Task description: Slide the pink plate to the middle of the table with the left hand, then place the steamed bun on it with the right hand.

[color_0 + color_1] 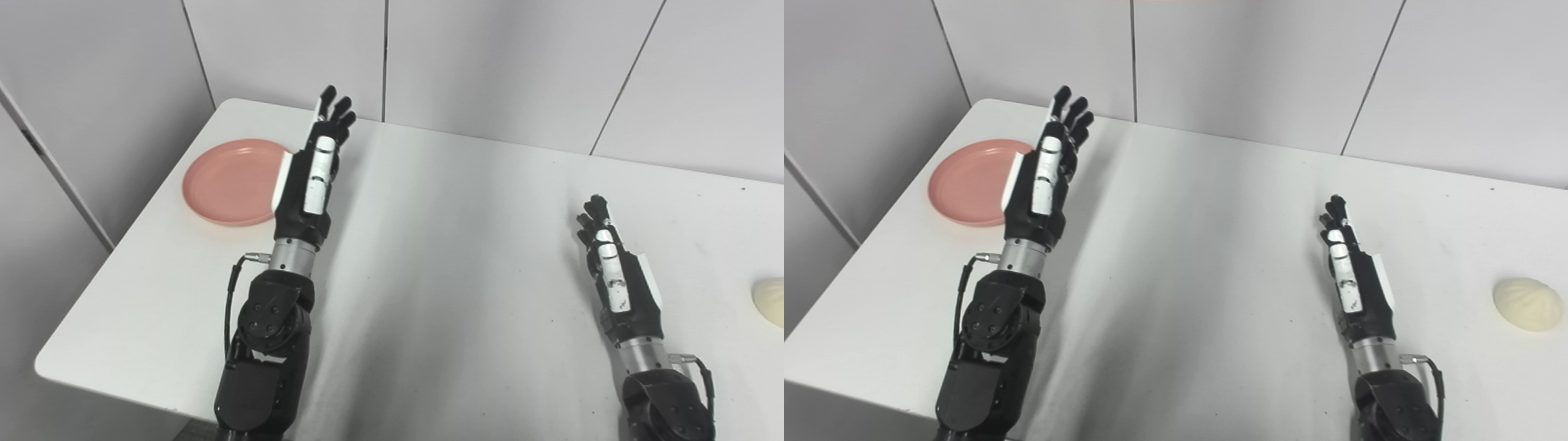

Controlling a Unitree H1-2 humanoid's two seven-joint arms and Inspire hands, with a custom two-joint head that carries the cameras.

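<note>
My left hand [309,177] hangs above the white table [441,245] with its fingers stretched straight and apart, grasping nothing. The round, shallow pink plate [229,182] lies at the table's far left corner, just beside that hand on its left, and my palm covers the plate's right rim from view. My right hand [1350,263] rests low on the right side, fingers loose and released, empty. The pale, dome-shaped steamed bun [1527,304] sits near the table's right edge, well apart from the plate, with bare tabletop between it and my right hand.
</note>
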